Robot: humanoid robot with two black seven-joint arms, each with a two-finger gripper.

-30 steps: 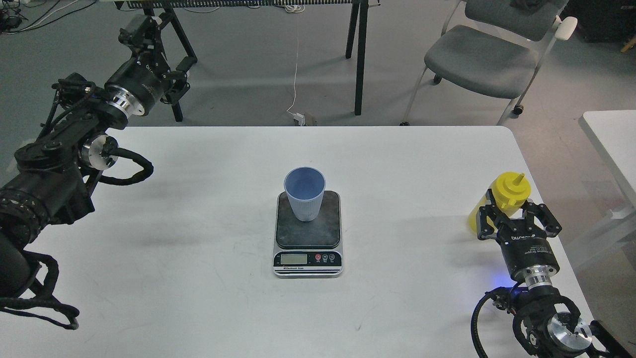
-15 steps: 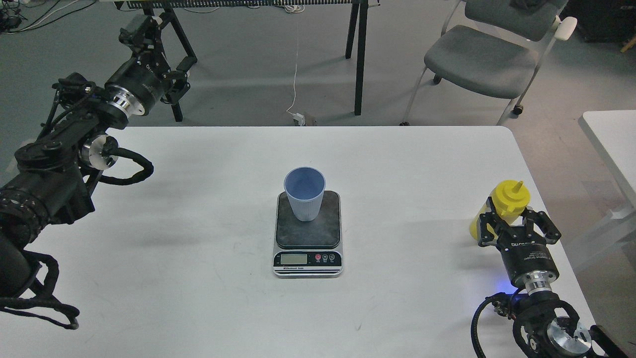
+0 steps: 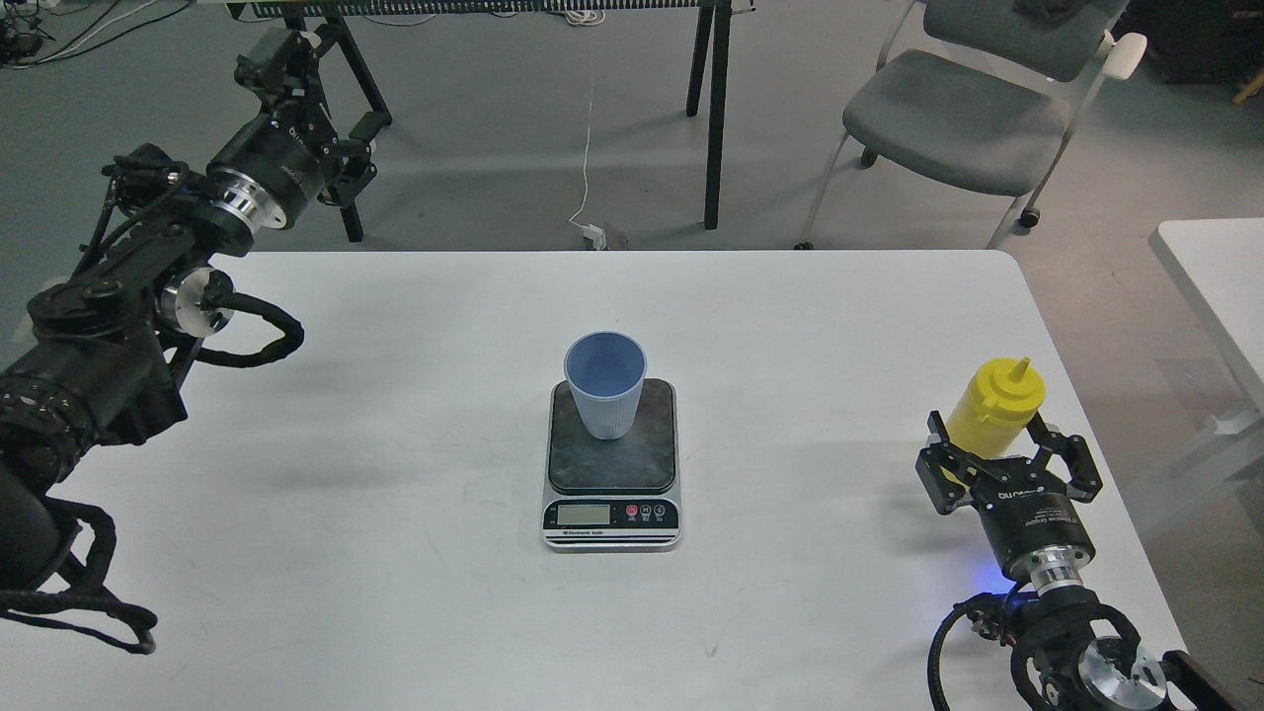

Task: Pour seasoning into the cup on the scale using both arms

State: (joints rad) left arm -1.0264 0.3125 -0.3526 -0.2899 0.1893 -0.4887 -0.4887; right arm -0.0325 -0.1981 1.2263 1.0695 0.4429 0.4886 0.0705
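Observation:
The yellow seasoning bottle (image 3: 997, 403) stands upright near the table's right edge. My right gripper (image 3: 991, 442) is open, with its fingers spread on either side of the bottle's lower half; I cannot tell whether they touch it. The light-blue cup (image 3: 605, 385) stands upright on the dark plate of the scale (image 3: 612, 472) at the table's middle. My left gripper (image 3: 314, 99) is raised beyond the table's far left corner, its fingers spread and empty, far from the cup.
The white table (image 3: 395, 553) ends just right of the bottle. A grey chair (image 3: 963, 114) and black table legs (image 3: 716, 109) stand on the floor beyond the far edge. A second white table (image 3: 1220, 272) is at the right.
The bottle has gone from tilted to upright. My right gripper has drawn back toward me and lower, and its fingers have spread wider. The left arm has barely moved.

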